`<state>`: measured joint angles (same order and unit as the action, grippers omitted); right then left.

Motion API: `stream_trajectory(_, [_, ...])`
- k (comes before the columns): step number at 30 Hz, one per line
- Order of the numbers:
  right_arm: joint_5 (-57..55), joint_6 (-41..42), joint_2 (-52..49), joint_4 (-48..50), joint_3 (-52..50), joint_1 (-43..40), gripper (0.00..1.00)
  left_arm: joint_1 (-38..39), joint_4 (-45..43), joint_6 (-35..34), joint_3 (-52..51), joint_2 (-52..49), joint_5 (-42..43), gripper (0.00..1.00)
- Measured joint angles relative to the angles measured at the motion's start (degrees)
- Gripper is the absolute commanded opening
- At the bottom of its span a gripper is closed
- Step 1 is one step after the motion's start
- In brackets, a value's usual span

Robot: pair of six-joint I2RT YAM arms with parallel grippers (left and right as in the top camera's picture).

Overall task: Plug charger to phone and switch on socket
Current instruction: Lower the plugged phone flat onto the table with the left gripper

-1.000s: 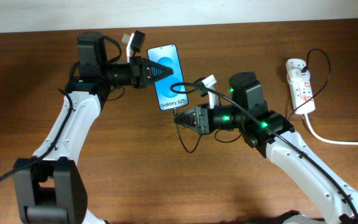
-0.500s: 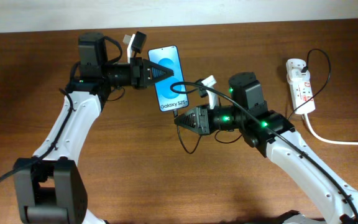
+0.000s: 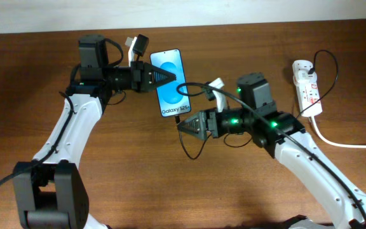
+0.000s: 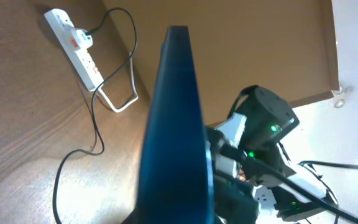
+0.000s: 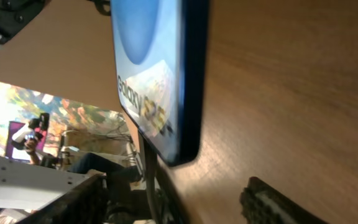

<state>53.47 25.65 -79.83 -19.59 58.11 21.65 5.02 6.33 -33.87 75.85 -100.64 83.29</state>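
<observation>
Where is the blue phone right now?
In the overhead view the phone is near the table's middle, a bit to the left. The left gripper holds it from its left side, and the right gripper sits just below its bottom end.

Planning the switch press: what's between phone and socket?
Overhead view: beyond the phone, the right arm's wrist, then bare table to the socket.

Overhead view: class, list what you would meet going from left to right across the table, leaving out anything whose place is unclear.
Left arm's black motor block → phone → right arm's black motor block → socket. The left gripper and right gripper overlap the phone sideways, so they are left out.
</observation>
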Motion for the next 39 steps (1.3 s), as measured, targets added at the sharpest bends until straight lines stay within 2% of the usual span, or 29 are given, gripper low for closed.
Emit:
stream_trajectory(6, [-0.5,-10.4,0.0,-17.0,0.7,-13.5,0.83,0.0,0.3,2.9,0.0,0.0,-3.7,0.0])
stream_trajectory(11, [-11.4,-14.7,-0.1,-31.6,5.8,-15.1,0.84,0.0,2.0,3.0,0.0,0.0,-8.7,0.0])
stream_trajectory(12, [-15.3,-15.8,-0.1,-34.2,8.7,-15.1,0.89,0.0,3.5,3.0,0.0,0.0,-11.8,0.0])
stream_trajectory(14, [-17.2,-17.2,-0.1,-36.2,10.4,-15.1,0.91,0.1,5.3,3.2,0.3,0.0,-14.3,0.0])
stream_trajectory(17, [-18.9,-18.4,-0.1,-36.7,11.6,-15.1,0.91,1.2,20.2,7.8,5.6,-0.1,-21.9,0.0])
stream_trajectory(18, [-19.2,-18.6,-0.1,-37.0,11.8,-15.1,0.91,2.0,29.9,11.2,10.1,-0.3,-27.3,0.0])
stream_trajectory(20, [-19.2,-18.6,-0.1,-37.0,11.8,-15.1,0.91,3.3,42.6,16.2,17.1,-0.3,-37.4,0.0])
stream_trajectory(24, [-19.2,-18.6,-0.1,-37.2,11.8,-15.1,0.91,3.5,51.7,23.3,20.1,-2.0,-45.0,0.0])
stream_trajectory(27, [-19.2,-18.7,-0.1,-37.3,11.8,-15.1,0.91,3.5,52.0,27.8,20.2,-11.3,-46.0,0.0])
stream_trajectory(30, [-19.2,-18.6,-0.1,-37.6,11.8,-15.1,0.91,3.5,46.3,28.8,20.1,-17.7,-46.2,0.0])
stream_trajectory(35, [-19.2,-18.6,-0.1,-37.6,11.8,-15.1,0.91,3.5,42.3,28.7,20.2,-24.0,-45.6,0.0])
stream_trajectory(39, [-19.2,-18.6,-0.1,-37.7,11.8,-15.1,0.91,3.5,40.9,28.1,20.2,-25.1,-45.7,0.0])
